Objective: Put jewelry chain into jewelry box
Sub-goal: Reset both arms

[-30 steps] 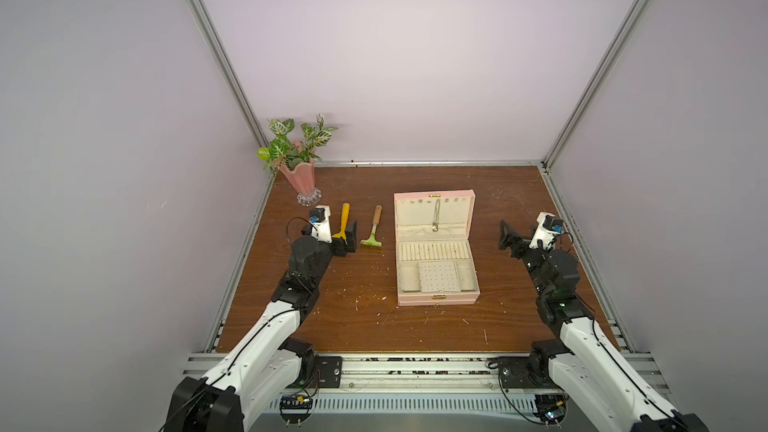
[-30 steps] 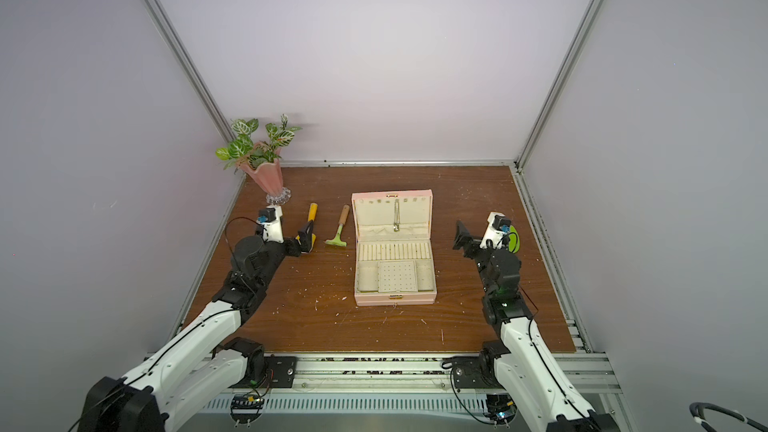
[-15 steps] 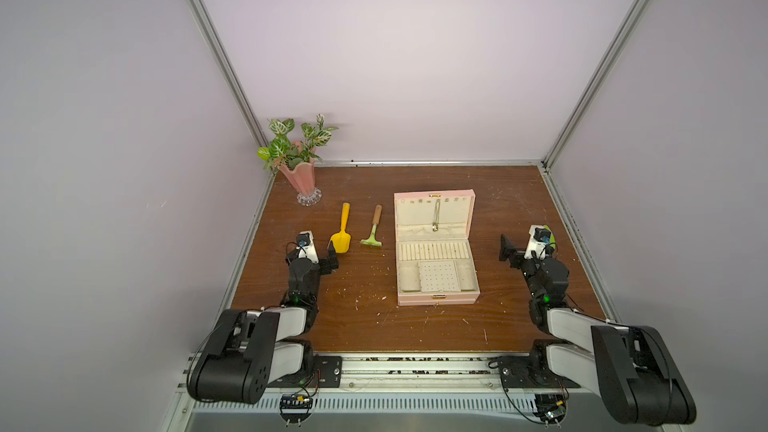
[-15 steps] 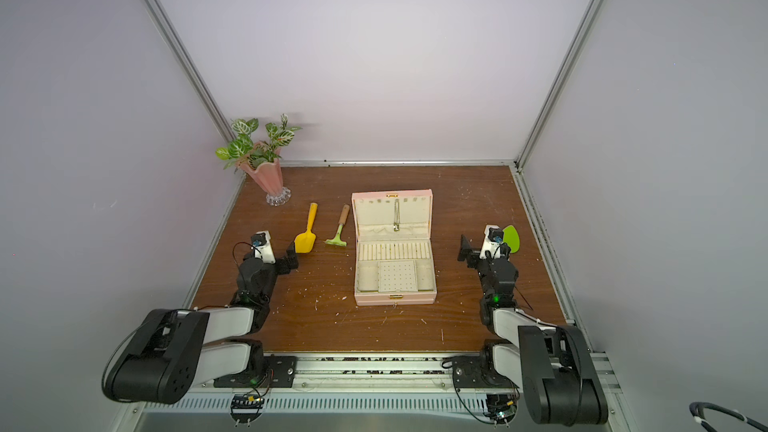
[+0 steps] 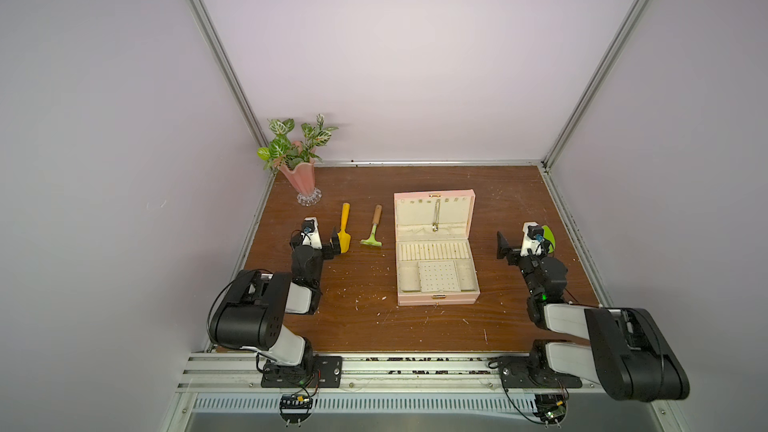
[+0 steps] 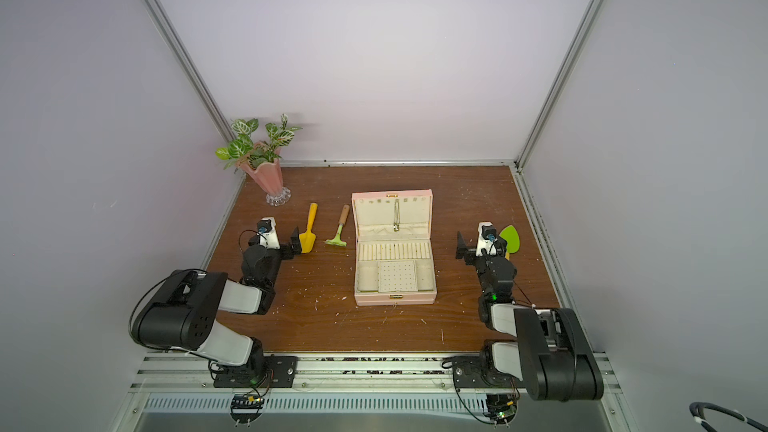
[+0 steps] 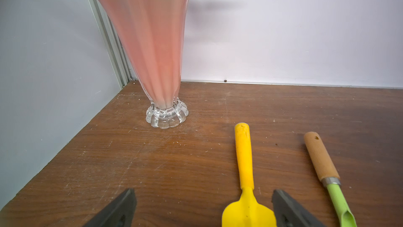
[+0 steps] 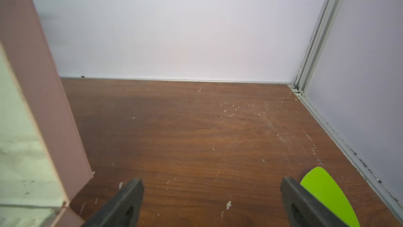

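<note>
The left pincer is gaping wide and empty, one dark wedge finger sitting beside the yellow plastic trowel. The right pincer is gaping too, holding nothing. Only the top views are showing the fine silvery jewelry chain, lying down the cream-lined open lid of the pink jewelry box. One wooden-handled rake and one fluted vase are sitting on the scuffed wooden bench.

We record the jewelry box open at mid-counter, its lid raised at the far side. The jewelry chain hangs inside the lid. Left of the box lies the rake. Further left lies the trowel, its blade just beside the left pincer. The vase stands behind and left of the box, in the corner. The right pincer sits right of the box, with a flat blade just beyond.
</note>
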Tool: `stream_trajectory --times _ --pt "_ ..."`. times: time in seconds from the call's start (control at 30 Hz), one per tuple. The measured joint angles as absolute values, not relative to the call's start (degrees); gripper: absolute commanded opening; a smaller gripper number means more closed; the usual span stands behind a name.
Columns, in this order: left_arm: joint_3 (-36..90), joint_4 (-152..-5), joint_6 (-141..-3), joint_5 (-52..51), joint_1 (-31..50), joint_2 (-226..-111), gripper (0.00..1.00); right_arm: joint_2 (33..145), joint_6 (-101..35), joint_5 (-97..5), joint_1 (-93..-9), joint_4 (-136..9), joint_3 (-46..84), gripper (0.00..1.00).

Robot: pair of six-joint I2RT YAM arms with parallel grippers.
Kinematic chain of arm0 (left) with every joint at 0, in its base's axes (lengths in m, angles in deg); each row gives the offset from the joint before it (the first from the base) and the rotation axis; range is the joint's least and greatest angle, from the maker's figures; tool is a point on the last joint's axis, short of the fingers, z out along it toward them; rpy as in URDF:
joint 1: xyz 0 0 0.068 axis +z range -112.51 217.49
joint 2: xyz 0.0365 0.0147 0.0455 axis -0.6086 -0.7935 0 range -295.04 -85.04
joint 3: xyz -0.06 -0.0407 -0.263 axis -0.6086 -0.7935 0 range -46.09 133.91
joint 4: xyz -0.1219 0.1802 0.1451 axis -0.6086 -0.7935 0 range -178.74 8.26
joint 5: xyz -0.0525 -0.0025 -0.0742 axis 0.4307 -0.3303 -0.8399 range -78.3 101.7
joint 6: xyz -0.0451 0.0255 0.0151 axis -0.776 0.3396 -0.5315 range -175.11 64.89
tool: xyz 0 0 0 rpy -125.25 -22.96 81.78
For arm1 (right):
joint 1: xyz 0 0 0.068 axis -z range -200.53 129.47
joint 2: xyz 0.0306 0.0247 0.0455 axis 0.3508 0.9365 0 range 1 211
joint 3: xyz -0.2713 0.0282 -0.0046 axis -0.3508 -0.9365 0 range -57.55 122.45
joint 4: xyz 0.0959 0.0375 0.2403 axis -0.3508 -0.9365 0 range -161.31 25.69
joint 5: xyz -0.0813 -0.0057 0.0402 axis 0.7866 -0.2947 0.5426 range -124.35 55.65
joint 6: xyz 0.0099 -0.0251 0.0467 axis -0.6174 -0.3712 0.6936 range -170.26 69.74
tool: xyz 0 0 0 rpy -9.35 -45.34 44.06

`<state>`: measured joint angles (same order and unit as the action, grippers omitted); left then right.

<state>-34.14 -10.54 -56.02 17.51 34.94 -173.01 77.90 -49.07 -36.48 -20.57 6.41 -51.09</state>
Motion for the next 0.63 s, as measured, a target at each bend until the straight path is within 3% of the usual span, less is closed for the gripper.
stream_trajectory --times 0.17,0.63 --pt "-34.1 -10.6 -56.1 17.5 35.0 -173.0 0.99 89.0 -51.6 -38.4 -21.7 10.7 -50.2 1.00" --pt "-34.1 -10.5 -56.1 17.5 35.0 -173.0 0.99 89.8 -51.7 -38.5 -21.0 9.7 -45.4 1.00"
